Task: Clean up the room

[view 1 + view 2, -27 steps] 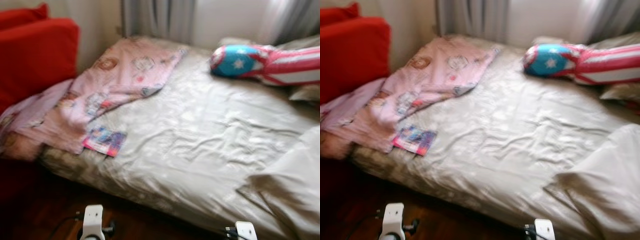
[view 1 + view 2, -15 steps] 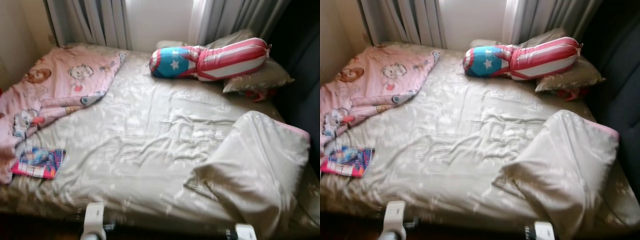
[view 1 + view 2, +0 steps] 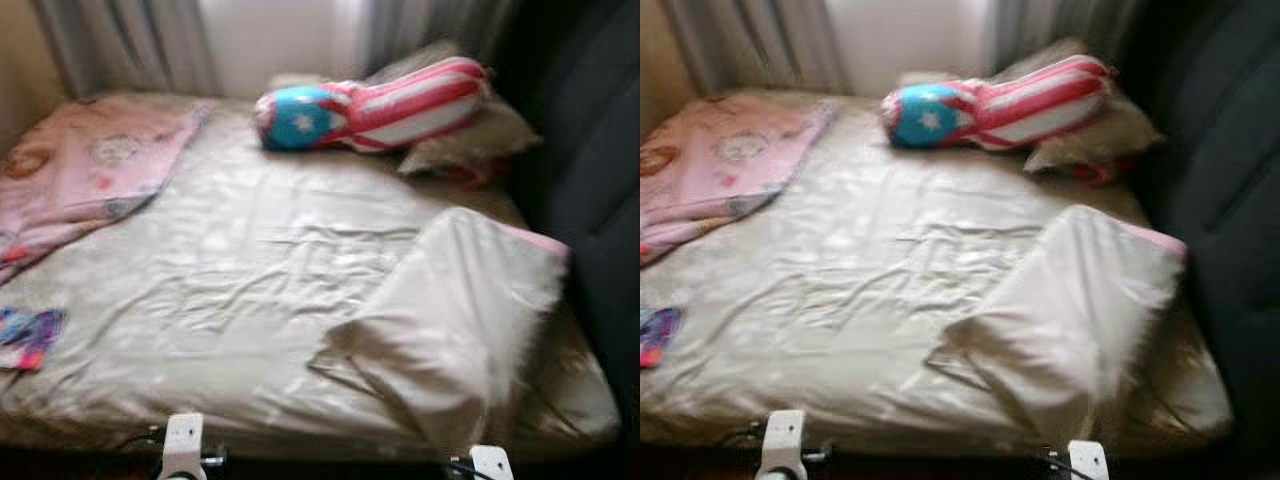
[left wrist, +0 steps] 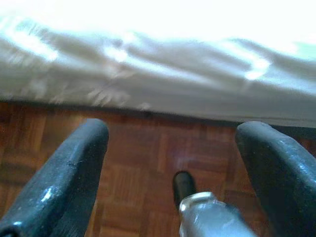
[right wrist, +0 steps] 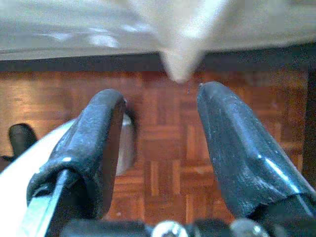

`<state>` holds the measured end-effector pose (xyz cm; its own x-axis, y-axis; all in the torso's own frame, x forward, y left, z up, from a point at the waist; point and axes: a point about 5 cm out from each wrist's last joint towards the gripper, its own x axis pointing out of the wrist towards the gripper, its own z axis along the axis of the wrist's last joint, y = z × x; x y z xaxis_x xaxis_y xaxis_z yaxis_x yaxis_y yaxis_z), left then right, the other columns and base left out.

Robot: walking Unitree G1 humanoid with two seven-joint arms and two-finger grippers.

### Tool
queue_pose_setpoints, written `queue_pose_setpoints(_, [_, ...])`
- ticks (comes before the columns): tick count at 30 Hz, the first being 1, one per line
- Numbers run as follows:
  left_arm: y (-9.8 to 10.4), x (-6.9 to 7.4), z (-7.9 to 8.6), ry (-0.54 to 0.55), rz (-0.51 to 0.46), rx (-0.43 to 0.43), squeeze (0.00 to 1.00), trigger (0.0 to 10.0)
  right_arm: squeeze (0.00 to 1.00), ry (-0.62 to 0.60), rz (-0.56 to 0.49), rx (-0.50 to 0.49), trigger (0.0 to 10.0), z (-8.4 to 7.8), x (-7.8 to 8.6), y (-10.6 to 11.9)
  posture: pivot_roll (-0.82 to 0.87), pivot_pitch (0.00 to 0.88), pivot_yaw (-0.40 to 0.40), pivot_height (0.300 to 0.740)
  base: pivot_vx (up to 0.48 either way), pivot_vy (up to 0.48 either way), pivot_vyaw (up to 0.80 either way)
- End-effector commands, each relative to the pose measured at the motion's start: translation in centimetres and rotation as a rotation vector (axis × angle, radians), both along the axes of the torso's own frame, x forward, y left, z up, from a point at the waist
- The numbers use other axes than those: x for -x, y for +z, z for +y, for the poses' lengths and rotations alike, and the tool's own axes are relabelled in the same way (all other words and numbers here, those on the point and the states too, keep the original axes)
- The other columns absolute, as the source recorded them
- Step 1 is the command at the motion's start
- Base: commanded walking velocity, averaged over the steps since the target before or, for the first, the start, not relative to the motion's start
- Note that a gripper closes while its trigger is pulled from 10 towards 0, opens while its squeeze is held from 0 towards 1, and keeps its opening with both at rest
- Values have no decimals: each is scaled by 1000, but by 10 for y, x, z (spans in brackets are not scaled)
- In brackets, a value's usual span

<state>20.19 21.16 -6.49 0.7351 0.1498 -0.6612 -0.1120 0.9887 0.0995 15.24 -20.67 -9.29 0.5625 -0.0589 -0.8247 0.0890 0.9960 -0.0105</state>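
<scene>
While facing a wide bed (image 3: 250, 290) in rumpled beige sheeting, slightly blurred.

Across the head end, near grey curtains (image 3: 120, 45), a red-and-white striped bolster with a blue starred end (image 3: 370, 105), leaning on a beige pillow (image 3: 470, 140). On the robot's left side of the mattress, a pink patterned blanket (image 3: 85, 170), spread and creased; nearer the foot edge on that side, a small colourful booklet (image 3: 25, 338), lying flat, right beside the blanket's edge. Toward the right, a folded-back beige duvet (image 3: 450, 310) with a pink edge showing. Low at the bed's foot, over reddish parquet floor (image 4: 138, 163): left gripper (image 4: 170, 163), fingers spread wide, grasping nothing; right gripper (image 5: 158, 143), likewise released, with a hanging corner of sheet (image 5: 180, 54) beyond its fingertips, apart from them.
</scene>
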Motion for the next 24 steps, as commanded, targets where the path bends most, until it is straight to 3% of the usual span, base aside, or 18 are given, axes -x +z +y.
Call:
queue_pose_setpoints(1, [-4,3,-7,-4,19,17,0,10000,0,-7,11,13,10000,-6,4,0,-63,54,-46,740,0,-330,0])
queue_pose_setpoints(5, [-4,3,-7,-4,19,17,0,10000,0,-6,9,14,10000,-6,3,0,-59,56,-48,740,0,-293,0])
queue_pose_setpoints(24, [-4,3,-7,10,19,32,0,10000,0,-11,4,7,10000,-5,3,0,-54,54,-43,740,0,0,0])
